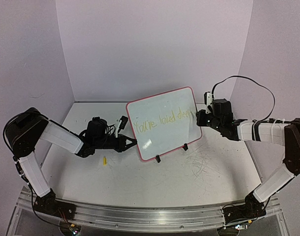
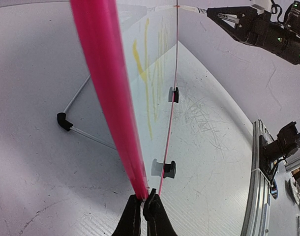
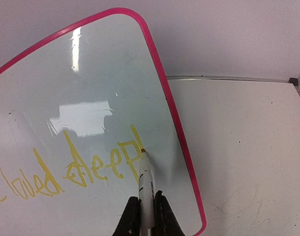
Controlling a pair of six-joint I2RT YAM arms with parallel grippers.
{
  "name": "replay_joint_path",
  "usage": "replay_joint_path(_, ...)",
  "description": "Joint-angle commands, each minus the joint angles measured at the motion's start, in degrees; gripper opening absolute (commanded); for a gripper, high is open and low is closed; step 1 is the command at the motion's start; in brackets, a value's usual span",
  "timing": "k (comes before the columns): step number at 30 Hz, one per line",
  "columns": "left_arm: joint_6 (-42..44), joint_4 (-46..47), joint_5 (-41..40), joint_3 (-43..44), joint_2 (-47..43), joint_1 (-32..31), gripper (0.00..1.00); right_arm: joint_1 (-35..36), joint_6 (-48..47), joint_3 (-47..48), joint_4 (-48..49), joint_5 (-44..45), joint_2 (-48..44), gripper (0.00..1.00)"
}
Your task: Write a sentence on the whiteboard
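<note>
The whiteboard (image 1: 162, 123), white with a pink-red rim, stands tilted on its pale wire stand at mid-table. The pale-yellow sentence (image 1: 162, 121) reads roughly "You're loved deepl". My left gripper (image 1: 135, 142) is shut on the board's lower left edge; the left wrist view shows its jaws (image 2: 141, 202) pinching the pink rim (image 2: 105, 88). My right gripper (image 1: 199, 118) is shut on a white marker (image 3: 146, 179) at the board's right side. The marker's tip touches the board (image 3: 91, 73) at the end of the word "deepl" (image 3: 103, 164).
A small yellow marker cap (image 1: 105, 161) lies on the table below my left gripper. The stand's black feet (image 1: 158, 159) rest on the white table. Faint grey scratch marks (image 1: 201, 164) cover the table at the right. Lilac walls enclose the back and sides.
</note>
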Motion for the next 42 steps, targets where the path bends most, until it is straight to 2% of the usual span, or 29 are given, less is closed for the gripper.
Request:
replay_joint_path(1,1.76,-6.44,-1.88,-0.49,-0.66,0.34,0.0,0.1,0.71,-1.46,-0.29,-0.5,-1.43,0.0)
replay_joint_path(12,1.7,-6.52,-1.93,-0.63,-0.82,0.29,0.0,0.0,0.72,-1.46,-0.62,1.82,-2.74,0.0)
replay_joint_path(19,1.73,-6.54,-1.93,-0.53,-0.9,0.3,0.0,0.0,-0.22,-0.54,0.28,0.39,-5.18,0.0)
replay_joint_path(30,1.81,-6.7,-1.79,-0.1,-0.68,0.28,0.0,0.03,-0.47,3.23,1.12,0.89,-1.16,0.0)
replay_joint_path(42,2.07,-6.95,-1.84,0.06,-0.38,0.34,0.0,0.0,-0.38,2.54,0.69,2.82,-0.06,0.0)
